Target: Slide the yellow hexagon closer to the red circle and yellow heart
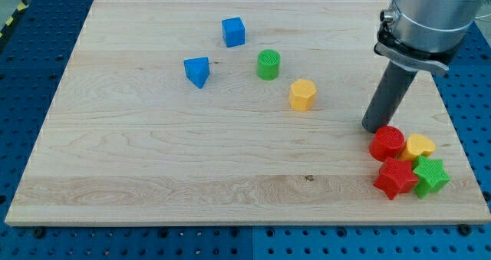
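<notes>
The yellow hexagon (pixel 303 94) lies on the wooden board, right of centre. The red circle (pixel 387 143) and the yellow heart (pixel 420 146) sit side by side near the board's right edge, the heart to the view's right of the circle. My tip (pixel 374 128) rests on the board just above and left of the red circle, almost touching it. The tip is well to the view's right of the yellow hexagon, a little lower in the view.
A red star (pixel 396 177) and a green star (pixel 430 176) lie just below the circle and heart. A green cylinder (pixel 268 64), a blue cube (pixel 233 31) and a blue triangular block (pixel 197 70) lie in the upper middle. The board (pixel 153 153) sits on a blue perforated table.
</notes>
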`<state>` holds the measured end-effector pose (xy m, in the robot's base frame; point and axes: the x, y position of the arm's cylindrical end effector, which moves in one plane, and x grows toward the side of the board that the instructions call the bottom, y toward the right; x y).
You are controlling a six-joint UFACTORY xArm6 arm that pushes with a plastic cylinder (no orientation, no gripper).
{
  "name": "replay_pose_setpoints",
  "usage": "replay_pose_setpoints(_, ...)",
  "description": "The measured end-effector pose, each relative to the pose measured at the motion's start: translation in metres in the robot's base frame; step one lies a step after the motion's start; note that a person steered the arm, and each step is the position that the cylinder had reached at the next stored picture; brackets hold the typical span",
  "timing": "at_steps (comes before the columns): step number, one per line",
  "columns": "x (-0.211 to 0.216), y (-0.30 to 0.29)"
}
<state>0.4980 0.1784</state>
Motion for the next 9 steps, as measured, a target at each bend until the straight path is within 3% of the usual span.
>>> replay_pose_setpoints(3, 0.008, -0.019)
replay_pose_setpoints(5, -0.023, -0.142)
replay_pose_setpoints(6, -0.053, -0.151)
replay_pose_setpoints(9, -0.064, -0.091)
